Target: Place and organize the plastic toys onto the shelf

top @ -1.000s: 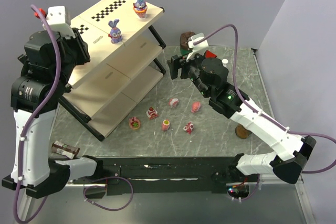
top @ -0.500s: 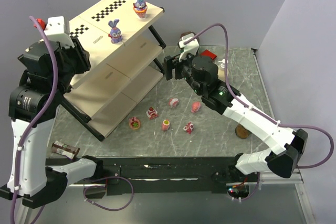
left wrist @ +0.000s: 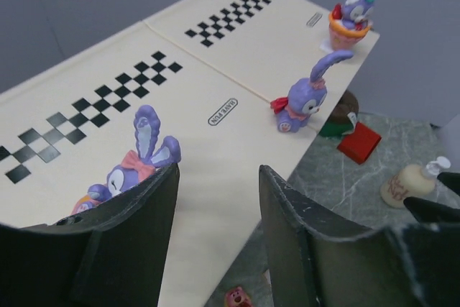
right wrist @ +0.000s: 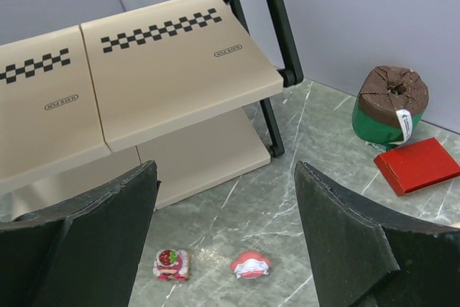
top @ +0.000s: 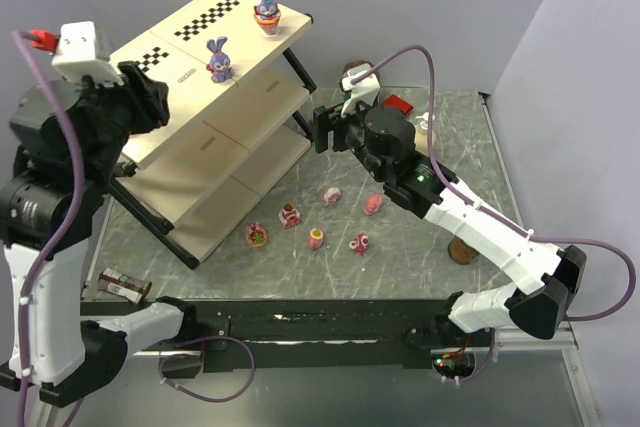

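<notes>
Over the counter [top: 400,267] in the top external view, the shelf [top: 250,47] is standing at the rear left. It is carrying a near bunny [top: 219,59] and a far bunny [top: 266,9] on its top board. Six small pink and red pieces are lying loose on the counter just in front of the shelf, the closest piece [top: 257,235] almost at its foot.

Seen from the left wrist, the left jaws are hanging spread and empty just above the shelf's top board. A third bunny [left wrist: 133,170] is sitting there right beside one finger, so three bunnies are showing on the shelf.

Seen from the right wrist, the right jaws are gaping wide and holding nothing in front of the shelf. A cupcake piece [right wrist: 171,264] and a pink piece [right wrist: 251,265] are lying below them.

That makes nine toys in all. They are probably light, hard and slick, so they are likely to tip or slip out of a pinch. Gripping low across the body looks safer than gripping the ears.
</notes>
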Tool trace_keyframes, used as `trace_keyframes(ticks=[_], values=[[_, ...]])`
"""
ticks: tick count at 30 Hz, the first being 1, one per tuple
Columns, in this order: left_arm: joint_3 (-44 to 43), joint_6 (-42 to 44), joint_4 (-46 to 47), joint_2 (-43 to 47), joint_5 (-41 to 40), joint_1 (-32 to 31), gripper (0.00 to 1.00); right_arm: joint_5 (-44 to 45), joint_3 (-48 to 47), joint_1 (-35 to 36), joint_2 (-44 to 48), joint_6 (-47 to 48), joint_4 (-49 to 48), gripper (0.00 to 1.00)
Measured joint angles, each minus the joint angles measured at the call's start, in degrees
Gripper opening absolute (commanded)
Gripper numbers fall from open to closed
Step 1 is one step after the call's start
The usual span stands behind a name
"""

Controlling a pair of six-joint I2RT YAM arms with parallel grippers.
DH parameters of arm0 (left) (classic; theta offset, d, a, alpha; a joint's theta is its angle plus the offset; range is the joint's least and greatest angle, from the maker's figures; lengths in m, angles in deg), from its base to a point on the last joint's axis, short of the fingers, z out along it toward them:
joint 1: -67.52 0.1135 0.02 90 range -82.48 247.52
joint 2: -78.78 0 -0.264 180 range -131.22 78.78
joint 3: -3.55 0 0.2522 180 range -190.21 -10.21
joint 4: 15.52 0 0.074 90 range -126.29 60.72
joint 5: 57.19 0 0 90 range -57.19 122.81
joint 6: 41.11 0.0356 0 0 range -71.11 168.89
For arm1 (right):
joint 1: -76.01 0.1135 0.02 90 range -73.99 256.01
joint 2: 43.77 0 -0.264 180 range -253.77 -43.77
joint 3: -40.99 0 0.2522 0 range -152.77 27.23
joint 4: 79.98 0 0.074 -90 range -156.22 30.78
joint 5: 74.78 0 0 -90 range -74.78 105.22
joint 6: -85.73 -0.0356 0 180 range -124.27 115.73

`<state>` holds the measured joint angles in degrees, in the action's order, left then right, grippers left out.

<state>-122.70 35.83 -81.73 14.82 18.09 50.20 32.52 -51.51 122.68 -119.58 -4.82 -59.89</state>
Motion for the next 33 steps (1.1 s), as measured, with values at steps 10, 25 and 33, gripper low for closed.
trace_keyframes(ticks=[10, 25, 33], values=[[-2.84, -1.62, -0.76, 1.53, -8.59, 0.0, 0.53, -0.02, -0.13, 0.0, -0.24, -0.5, 0.24, 0.82], [0.5, -9.14, -9.68, 2.27, -15.19, 0.0, 0.26, -0.79, -1.09, -0.02, -0.55, -0.48, 1.55, 0.82], [0.72, -10.29, -10.95, 2.32, -17.38, 0.0, 0.26, -1.07, -1.09, -0.02, -0.55, -0.48, 1.9, 0.82]])
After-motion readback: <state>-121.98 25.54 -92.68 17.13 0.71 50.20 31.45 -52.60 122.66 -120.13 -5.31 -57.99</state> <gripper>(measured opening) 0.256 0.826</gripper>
